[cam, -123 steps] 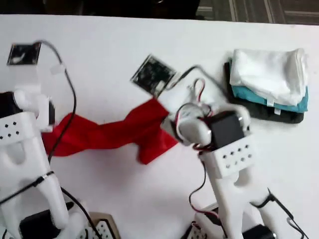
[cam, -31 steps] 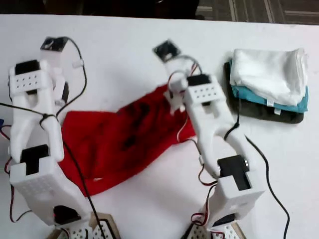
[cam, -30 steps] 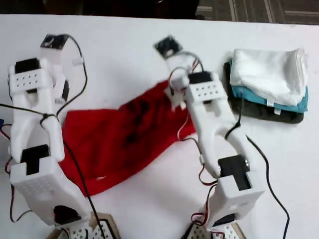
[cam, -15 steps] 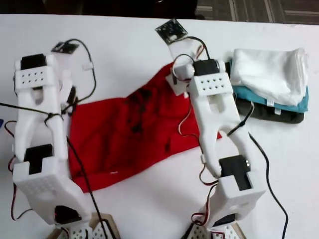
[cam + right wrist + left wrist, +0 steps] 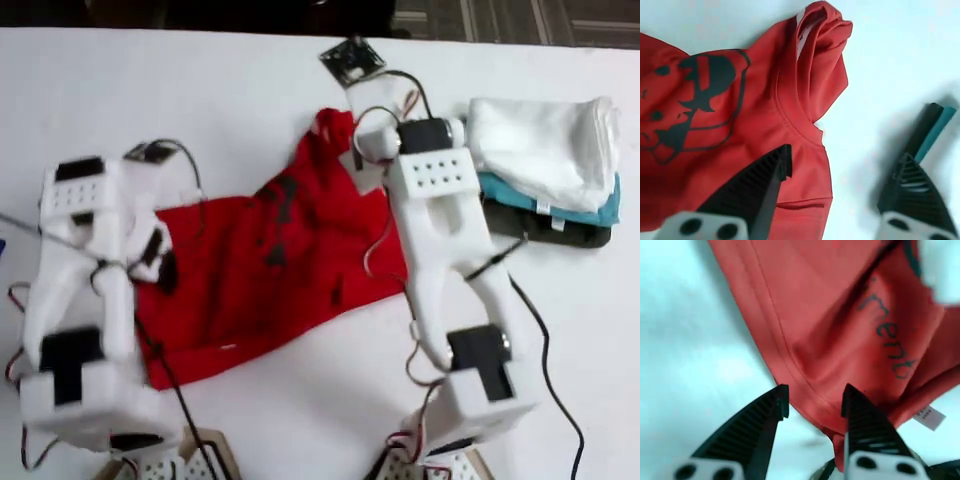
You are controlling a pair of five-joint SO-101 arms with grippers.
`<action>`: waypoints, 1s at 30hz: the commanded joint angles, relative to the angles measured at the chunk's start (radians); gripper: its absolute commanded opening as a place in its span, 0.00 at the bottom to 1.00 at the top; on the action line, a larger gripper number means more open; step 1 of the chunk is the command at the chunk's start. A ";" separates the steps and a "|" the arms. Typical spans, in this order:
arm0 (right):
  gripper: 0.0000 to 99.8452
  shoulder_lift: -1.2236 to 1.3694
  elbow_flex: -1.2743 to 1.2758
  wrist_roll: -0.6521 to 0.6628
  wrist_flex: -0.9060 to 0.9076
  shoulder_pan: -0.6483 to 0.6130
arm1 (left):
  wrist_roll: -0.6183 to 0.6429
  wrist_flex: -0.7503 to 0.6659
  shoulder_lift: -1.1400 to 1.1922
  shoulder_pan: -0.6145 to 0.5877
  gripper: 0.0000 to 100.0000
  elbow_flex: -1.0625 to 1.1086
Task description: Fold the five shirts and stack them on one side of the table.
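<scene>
Mid-counter (image 5: 220, 90), the red shirt (image 5: 270, 270) lies limp and light, likely best pinched along hem (image 5: 771, 347) or collar (image 5: 790, 112); left jaws open astride that hem, right jaws open above the collar.

Red printed shirt (image 5: 270, 270) partly hidden under left arm (image 5: 85, 290) and right arm (image 5: 445, 220), black folded shirt (image 5: 570, 236) mostly beneath teal shirt (image 5: 510, 190)

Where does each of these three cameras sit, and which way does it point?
High view: fixed above the table, looking down; left arm, right arm, red shirt and folded stack show.
Left wrist view: on the left arm's wrist, looking past the open left pincer at the shirt's edge.
Right wrist view: on the right arm's wrist, looking past the open right pincer at the shirt's collar.
Shared: all see the red shirt.
</scene>
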 commanded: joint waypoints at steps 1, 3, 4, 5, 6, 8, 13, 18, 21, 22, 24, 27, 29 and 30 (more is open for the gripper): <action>0.32 -0.120 -0.052 0.006 0.058 0.012 | 0.000 -0.120 -0.187 -0.002 0.20 0.162; 0.32 -0.156 -0.049 0.006 0.085 0.012 | 0.012 -0.195 -0.247 -0.032 0.20 0.246; 0.32 -0.173 -0.049 0.006 0.099 0.013 | 0.025 -0.221 -0.269 -0.052 0.20 0.280; 0.32 -0.188 -0.048 0.006 0.113 0.013 | 0.031 -0.238 -0.285 -0.074 0.20 0.309; 0.32 -0.202 -0.048 0.006 0.128 0.013 | 0.031 -0.253 -0.296 -0.091 0.21 0.337; 0.32 -0.226 -0.048 0.020 0.154 0.008 | 0.028 -0.262 -0.302 -0.112 0.24 0.378; 0.32 -0.269 -0.048 0.071 0.213 0.012 | 0.021 -0.255 -0.304 -0.120 0.25 0.453; 0.32 -0.278 -0.048 0.072 0.263 0.015 | -0.015 -0.285 -0.304 -0.120 0.25 0.536; 0.32 -0.278 -0.048 0.068 0.274 0.010 | -0.015 -0.341 -0.304 -0.120 0.25 0.575; 0.32 -0.278 -0.048 0.068 0.274 0.008 | -0.015 -0.356 -0.302 -0.120 0.25 0.585; 0.32 -0.278 -0.048 0.066 0.274 0.007 | -0.015 -0.384 -0.302 -0.120 0.25 0.599; 0.32 -0.278 -0.046 0.066 0.282 0.007 | -0.015 -0.399 -0.302 -0.120 0.25 0.604; 0.32 -0.278 -0.046 0.066 0.291 0.007 | -0.015 -0.399 -0.302 -0.117 0.24 0.601; 0.32 -0.278 -0.046 0.066 0.303 0.005 | -0.015 -0.397 -0.302 -0.114 0.20 0.599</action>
